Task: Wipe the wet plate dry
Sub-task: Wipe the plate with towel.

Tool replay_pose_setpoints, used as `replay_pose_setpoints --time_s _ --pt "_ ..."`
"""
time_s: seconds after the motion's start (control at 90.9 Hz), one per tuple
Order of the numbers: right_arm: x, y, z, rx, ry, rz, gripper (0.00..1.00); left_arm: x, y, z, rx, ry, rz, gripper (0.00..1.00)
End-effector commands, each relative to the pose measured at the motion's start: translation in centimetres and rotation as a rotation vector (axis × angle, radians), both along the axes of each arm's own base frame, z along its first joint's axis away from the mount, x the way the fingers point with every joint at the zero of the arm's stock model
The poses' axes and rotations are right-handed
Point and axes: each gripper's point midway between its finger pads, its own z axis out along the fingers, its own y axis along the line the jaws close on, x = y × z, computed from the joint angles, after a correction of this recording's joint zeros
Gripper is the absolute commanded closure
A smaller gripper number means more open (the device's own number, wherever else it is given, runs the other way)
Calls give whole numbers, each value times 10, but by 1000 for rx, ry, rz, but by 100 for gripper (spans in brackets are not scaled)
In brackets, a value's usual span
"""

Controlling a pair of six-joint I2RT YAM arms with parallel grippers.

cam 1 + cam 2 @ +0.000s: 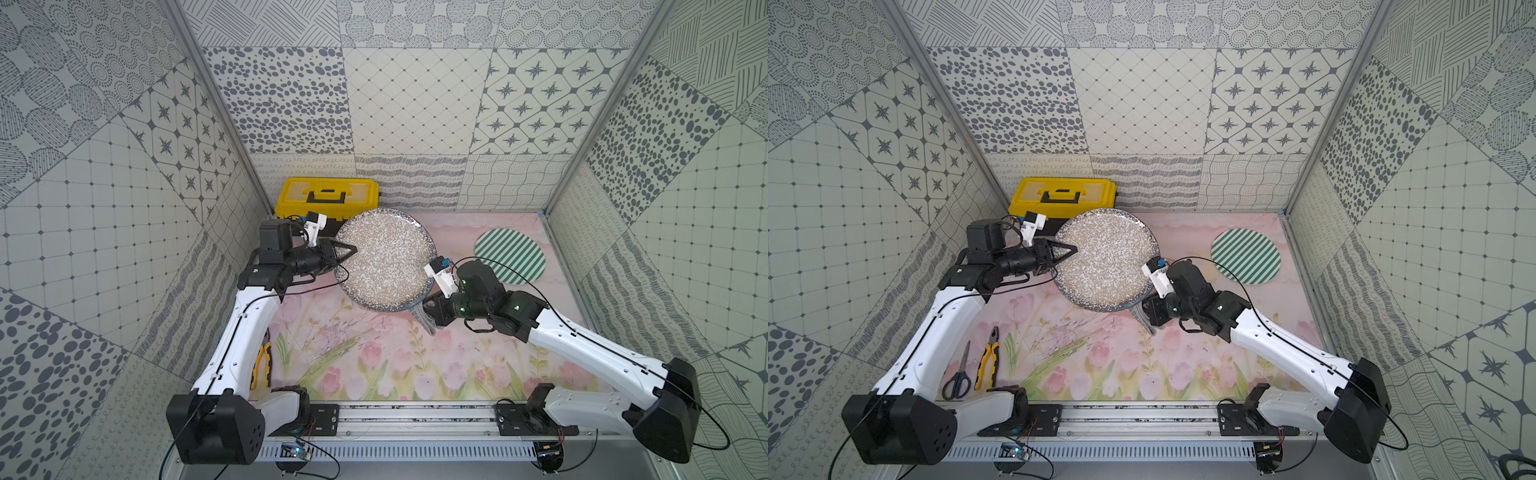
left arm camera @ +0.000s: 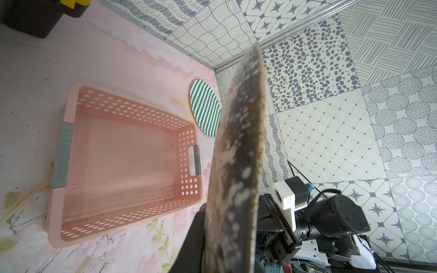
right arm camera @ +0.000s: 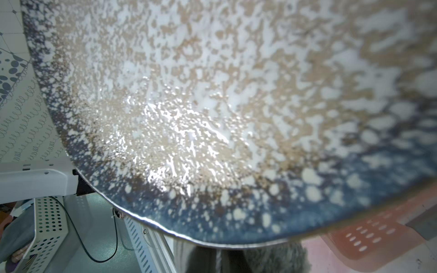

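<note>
The plate (image 1: pixel 386 262) is held up off the flowered table (image 1: pixel 374 365), tilted, speckled face towards the overhead camera; the left gripper (image 1: pixel 349 251) pinches its left rim, one black finger lying across the face. The right gripper (image 1: pixel 430 313) sits at the plate's near right rim, fingers pressed together on a grey cloth (image 1: pixel 427 326) that hangs just under the edge. In the right wrist view the plate's face (image 3: pixel 212 94) glistens. A pink basket (image 2: pixel 123 160) lies on the table below the plate; a yellow toolbox (image 1: pixel 327 197) stands behind; a striped round mat (image 1: pixel 510 256) lies to the right; pliers (image 1: pixel 988 361) and scissors (image 1: pixel 959 374) lie by the left arm.
</note>
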Motion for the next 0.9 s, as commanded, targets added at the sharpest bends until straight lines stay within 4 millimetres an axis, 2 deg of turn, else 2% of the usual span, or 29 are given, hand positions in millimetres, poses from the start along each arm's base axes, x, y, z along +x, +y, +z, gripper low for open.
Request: replay_pose_setpoints --time_s 0.0,0.682,0.891 --pt "19 17 72 161 -292 -49 100 -3 -12 36 -60 -160 -96 100" --pt "-17 73 102 25 -646 -84 100 -1 -11 30 -58 -144 -91 100" --pt "-12 96 104 -19 -695 -94 100 -2 -11 30 -58 -143 -89 100"
